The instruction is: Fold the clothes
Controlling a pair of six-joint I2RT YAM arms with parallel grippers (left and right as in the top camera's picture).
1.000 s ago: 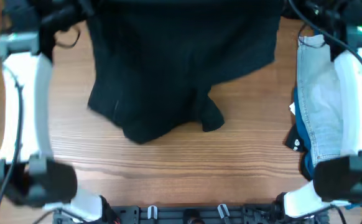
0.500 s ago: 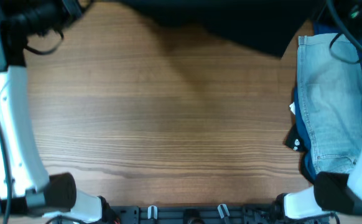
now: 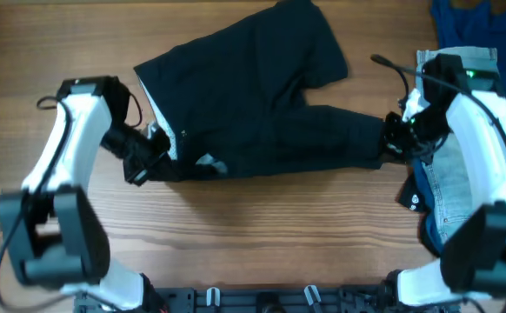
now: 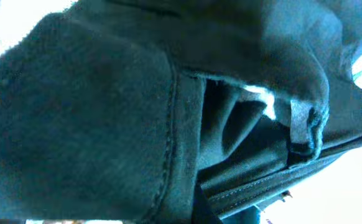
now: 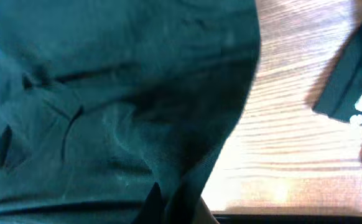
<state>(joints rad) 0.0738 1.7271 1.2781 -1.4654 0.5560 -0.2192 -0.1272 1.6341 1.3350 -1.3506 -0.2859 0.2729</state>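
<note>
The black garment (image 3: pixel 253 104) is being spread across the middle of the wooden table, with a pale patch (image 3: pixel 208 162) showing near its front left edge. My left gripper (image 3: pixel 151 155) is shut on the garment's left front corner. My right gripper (image 3: pixel 394 137) is shut on its right end. In the left wrist view the black fabric (image 4: pixel 106 124) fills the frame, with seams and the pale patch (image 4: pixel 262 99). In the right wrist view the fabric (image 5: pixel 106 112) covers the left part, with bare table on the right.
Light blue denim jeans (image 3: pixel 462 183) lie at the table's right edge under my right arm, with a bright blue cloth (image 3: pixel 462 17) at the back right. A small black tag (image 3: pixel 412 198) sits beside the jeans and also shows in the right wrist view (image 5: pixel 349 93).
The garment was lifted off to the back of the table and is now being laid down across the middle. Both arms swung inward and lowered with it.
</note>
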